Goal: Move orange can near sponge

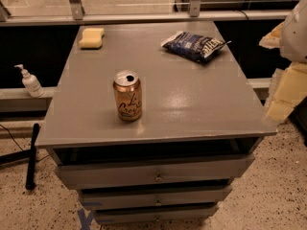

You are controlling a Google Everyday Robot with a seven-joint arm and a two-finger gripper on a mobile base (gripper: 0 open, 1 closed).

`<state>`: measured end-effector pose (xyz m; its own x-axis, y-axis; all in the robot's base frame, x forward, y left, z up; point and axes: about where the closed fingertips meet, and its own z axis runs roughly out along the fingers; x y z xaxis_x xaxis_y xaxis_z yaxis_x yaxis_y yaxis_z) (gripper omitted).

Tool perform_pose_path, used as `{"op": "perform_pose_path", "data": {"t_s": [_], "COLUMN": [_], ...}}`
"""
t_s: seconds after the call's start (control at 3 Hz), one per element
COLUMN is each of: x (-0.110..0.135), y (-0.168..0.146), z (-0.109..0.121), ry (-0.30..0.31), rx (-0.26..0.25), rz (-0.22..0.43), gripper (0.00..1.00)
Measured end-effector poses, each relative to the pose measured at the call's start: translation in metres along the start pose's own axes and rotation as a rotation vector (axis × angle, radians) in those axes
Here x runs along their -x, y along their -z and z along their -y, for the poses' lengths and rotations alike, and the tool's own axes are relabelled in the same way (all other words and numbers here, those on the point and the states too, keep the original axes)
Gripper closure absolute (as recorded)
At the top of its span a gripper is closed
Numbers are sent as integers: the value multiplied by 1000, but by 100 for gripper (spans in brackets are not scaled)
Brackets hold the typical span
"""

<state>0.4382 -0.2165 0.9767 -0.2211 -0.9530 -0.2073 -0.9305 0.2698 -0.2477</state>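
The orange can (127, 96) stands upright on the grey cabinet top (192, 104), left of centre and near the front. The pale yellow sponge (91, 38) lies flat at the back left corner, well apart from the can. My gripper (286, 92) shows as pale yellow and white parts at the right edge of the view, beyond the cabinet's right side and far from the can. It holds nothing that I can see.
A dark blue snack bag (194, 45) lies at the back right of the top. A white pump bottle (30, 82) stands on a ledge to the left. Drawers (156, 176) are below the top. A black pole (31, 155) leans on the floor at left.
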Motion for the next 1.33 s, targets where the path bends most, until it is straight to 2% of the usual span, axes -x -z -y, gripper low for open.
{"op": "perform_pose_path", "data": {"t_s": [0.33,0.67,1.0,1.33], "x": [0,9,41,93], "y": [0,-15,-58,-94], "z": [0,1,3,4], "ry": [0,-23,-44,-39], "rx": [0,16,62,107], "rz": [0,90,299,537], "gripper": [0,0,0,0]}}
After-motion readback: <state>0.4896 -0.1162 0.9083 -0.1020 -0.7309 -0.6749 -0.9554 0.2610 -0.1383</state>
